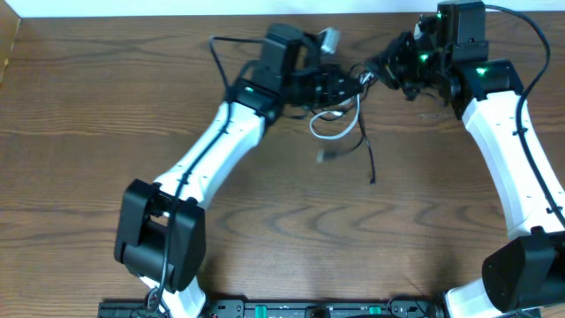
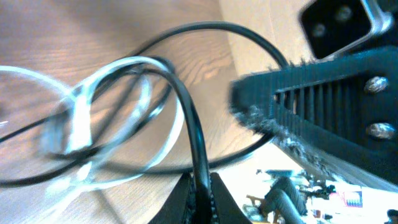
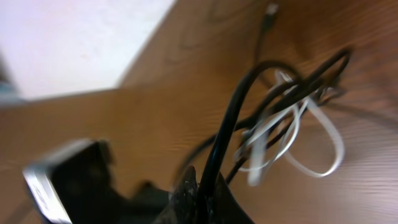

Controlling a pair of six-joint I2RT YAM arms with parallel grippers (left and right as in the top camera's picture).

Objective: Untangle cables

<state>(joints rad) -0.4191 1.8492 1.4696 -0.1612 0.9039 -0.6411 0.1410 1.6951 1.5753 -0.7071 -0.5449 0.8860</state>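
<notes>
Black cable (image 2: 186,106): pinched between the fingertips of the left gripper (image 2: 200,191) and arching up and away from them. Another stretch is pinched by the right gripper (image 3: 200,194) and climbs from its tips.
White cable (image 3: 323,146): flat loops just beyond both grippers' tips, threaded through the black loops.
Loose end: from overhead, a black tail trails out of the tangle, away from both grippers; its plug is too small to make out.
Left gripper: clamped on the black cable.
Right gripper: clamped on the black cable.
Spacing: the two grippers are near each other, tips facing, with the tangle between and just past them.
Table (image 1: 88,132): wood grain, beneath everything.
</notes>
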